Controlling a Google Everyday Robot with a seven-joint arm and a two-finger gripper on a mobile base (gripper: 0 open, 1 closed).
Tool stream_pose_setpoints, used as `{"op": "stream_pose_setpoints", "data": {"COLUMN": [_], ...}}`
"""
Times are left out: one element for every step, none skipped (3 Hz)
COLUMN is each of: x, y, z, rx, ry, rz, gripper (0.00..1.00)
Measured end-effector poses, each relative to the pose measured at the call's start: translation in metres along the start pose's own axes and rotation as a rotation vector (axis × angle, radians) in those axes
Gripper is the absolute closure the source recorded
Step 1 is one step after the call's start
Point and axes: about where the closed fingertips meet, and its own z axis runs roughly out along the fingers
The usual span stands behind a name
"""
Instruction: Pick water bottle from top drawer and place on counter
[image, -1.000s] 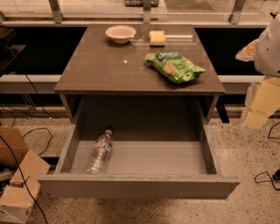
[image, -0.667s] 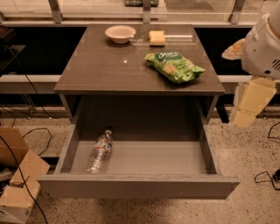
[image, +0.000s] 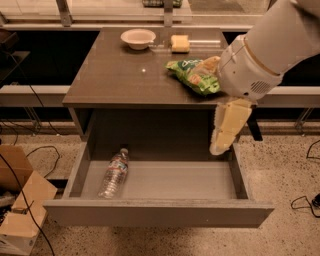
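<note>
**Water bottle** (image: 114, 173): clear ribbed plastic with a pale label band. It lies on its side on the drawer floor, at the lower left of centre, close to the left wall, with its cap end pointing to the back. Position unchanged from a second ago.

**Top drawer** (image: 160, 212): pulled fully out towards the bottom of the frame. The floor is pale grey and the front panel is plain. It holds only the bottle. No change.

**Counter** (image: 125, 75): dark, slightly glossy top, upper centre. It carries three things, all where they were:
- a pale bowl (image: 138, 38) at the back
- a yellow sponge-like block (image: 180, 43) just right of the bowl
- a green snack bag (image: 192, 75) at its right front

**Arm** (image: 270, 45): white and bulky, entering from the upper right corner. A second ago it stood at the right edge of the frame, clear of the cabinet. It now reaches leftward and covers the right end of the snack bag.

**Gripper** (image: 221, 145): pale cream and pointing down. It hangs just below the counter's front right edge, above the right rear part of the drawer and well apart from the bottle. It holds nothing. It is spread fully open.

**Cardboard box** (image: 22, 210): on the speckled floor at the lower left, with dark cables around it. No change.
</note>
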Motion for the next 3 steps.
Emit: {"op": "stream_pose_setpoints", "data": {"x": [-0.028,-0.028,-0.038], "y": [-0.012,-0.012,-0.017], "z": [0.03,0.03,0.063], "rx": [-0.001,-0.001,-0.016], "ry": [-0.111,-0.111,-0.123], "rz": [-0.028,-0.028,-0.04], "gripper": [0.0,0.0,0.0]}}
